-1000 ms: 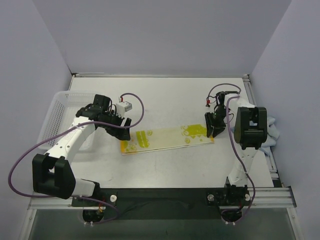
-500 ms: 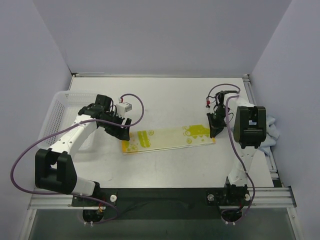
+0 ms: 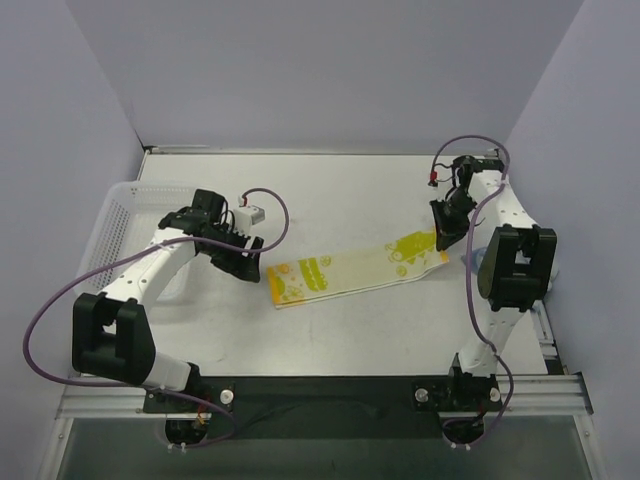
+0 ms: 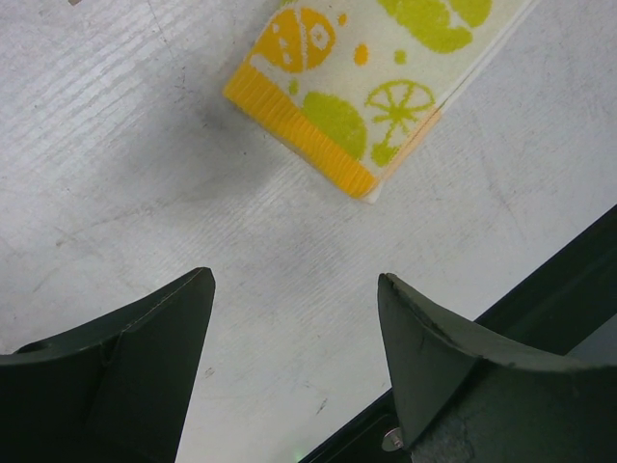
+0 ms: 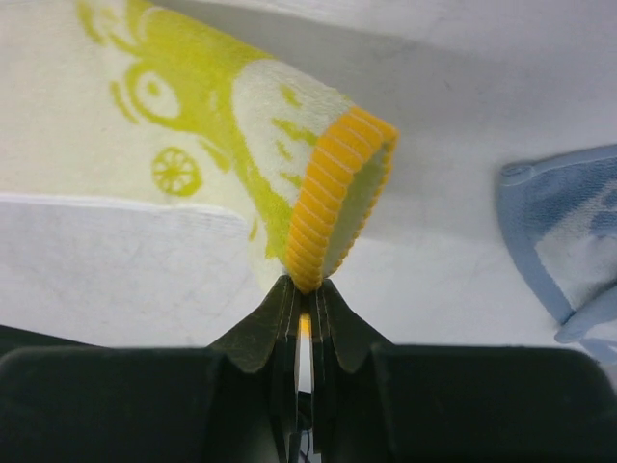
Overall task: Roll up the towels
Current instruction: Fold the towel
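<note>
cream-white cloth with yellow and green citrus prints, the cream towel [image 3: 350,272] lies as a long strip on the table [image 3: 340,190], and its right end is farther from the arm bases than its left. the right gripper [image 5: 304,289] is pressed together on that end's orange hem, which curls into a loop. the blue towel [image 5: 569,231] lies just right of that end. the left gripper [image 4: 294,285] hangs spread wide just off the strip's left end, touching nothing. a white basket [image 3: 115,215] sits farther left.
</note>
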Action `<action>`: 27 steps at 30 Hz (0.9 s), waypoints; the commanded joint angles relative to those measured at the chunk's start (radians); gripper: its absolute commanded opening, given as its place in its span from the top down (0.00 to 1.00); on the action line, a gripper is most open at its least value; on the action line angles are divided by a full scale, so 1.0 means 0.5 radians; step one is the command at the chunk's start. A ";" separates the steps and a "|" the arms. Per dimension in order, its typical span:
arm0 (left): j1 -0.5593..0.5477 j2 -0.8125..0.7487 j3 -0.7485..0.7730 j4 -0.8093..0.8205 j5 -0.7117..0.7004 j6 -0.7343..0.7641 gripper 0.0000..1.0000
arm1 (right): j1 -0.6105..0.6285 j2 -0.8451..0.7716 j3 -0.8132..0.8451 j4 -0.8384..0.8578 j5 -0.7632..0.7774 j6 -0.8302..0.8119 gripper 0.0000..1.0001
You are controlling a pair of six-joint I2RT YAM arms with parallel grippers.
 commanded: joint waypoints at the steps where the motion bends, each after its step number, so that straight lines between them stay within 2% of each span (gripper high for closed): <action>1: 0.010 0.063 0.018 0.030 0.082 -0.028 0.21 | 0.122 -0.119 0.070 -0.222 -0.124 0.023 1.00; 4: 0.010 0.127 0.027 0.033 0.147 -0.056 0.23 | 0.242 -0.131 0.076 -0.222 -0.158 0.075 1.00; 6: 0.010 0.201 0.036 0.027 0.174 -0.068 0.30 | 0.334 -0.125 0.082 -0.225 -0.185 0.108 1.00; 8: 0.010 0.277 0.049 0.027 0.193 -0.074 0.39 | 0.380 -0.119 0.107 -0.225 -0.234 0.139 1.00; 9: 0.016 0.299 0.052 0.021 0.214 -0.074 0.49 | 0.420 -0.107 0.119 -0.222 -0.250 0.164 1.00; 15: 0.019 0.474 0.141 0.030 0.625 -0.114 0.74 | 0.570 -0.054 0.190 -0.216 -0.290 0.222 1.00; 19: 0.019 0.606 0.168 0.125 0.785 -0.215 0.80 | 0.629 -0.027 0.196 -0.201 -0.329 0.262 1.00; 27: 0.019 0.854 0.196 0.217 0.742 -0.289 0.84 | 0.767 0.041 0.233 -0.149 -0.480 0.348 1.00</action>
